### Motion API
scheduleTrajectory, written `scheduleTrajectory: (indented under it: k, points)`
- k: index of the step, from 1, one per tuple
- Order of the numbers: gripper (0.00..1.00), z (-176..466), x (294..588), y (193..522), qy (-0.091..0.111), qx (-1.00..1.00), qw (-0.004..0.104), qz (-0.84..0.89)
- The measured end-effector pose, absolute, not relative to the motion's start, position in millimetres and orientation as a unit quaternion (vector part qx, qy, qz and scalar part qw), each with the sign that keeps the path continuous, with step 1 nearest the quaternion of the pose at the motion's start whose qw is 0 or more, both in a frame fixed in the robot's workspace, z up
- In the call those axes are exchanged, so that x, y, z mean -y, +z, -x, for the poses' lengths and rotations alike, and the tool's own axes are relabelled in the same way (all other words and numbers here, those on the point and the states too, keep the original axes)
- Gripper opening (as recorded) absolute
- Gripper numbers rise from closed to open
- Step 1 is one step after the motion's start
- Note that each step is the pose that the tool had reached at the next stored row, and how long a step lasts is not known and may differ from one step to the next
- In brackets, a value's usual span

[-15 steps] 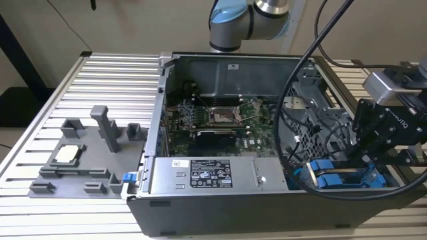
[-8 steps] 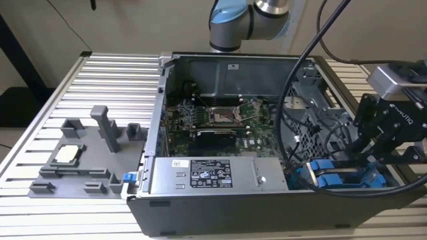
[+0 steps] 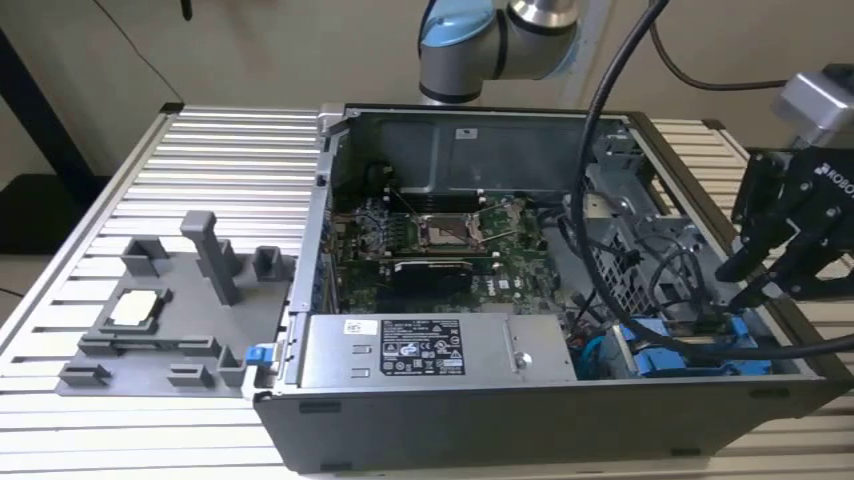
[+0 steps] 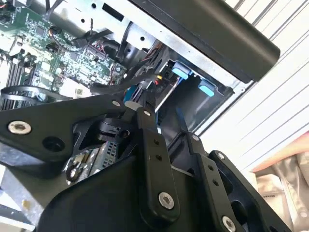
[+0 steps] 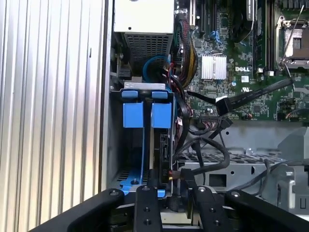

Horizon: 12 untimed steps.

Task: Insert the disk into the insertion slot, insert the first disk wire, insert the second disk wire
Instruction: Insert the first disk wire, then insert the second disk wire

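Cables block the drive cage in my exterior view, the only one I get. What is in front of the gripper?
Observer: In the first wrist view the gripper faces two blue tabs, side by side in the cage.
Operator: Cables nearby?
Observer: A black bundle runs right beside the tabs, coming from the board.
Operator: Anything else blue?
Observer: A blue cable loops between the tabs and the power supply's grille.

Label point(image 3: 420, 358) on grey box point(image 3: 534, 350), print seemingly unreadable
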<state>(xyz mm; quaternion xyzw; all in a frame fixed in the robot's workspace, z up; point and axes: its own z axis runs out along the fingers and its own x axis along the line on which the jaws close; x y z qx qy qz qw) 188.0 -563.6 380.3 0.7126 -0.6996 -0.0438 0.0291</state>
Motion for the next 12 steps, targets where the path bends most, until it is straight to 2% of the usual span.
scheduleTrajectory:
  k: [6, 12]
  points:
    - [0.33, -188, 564, 407, -0.044, 0.700, 0.029, -0.713]
    - [0.33, -188, 564, 409, -0.044, 0.700, 0.029, -0.713]
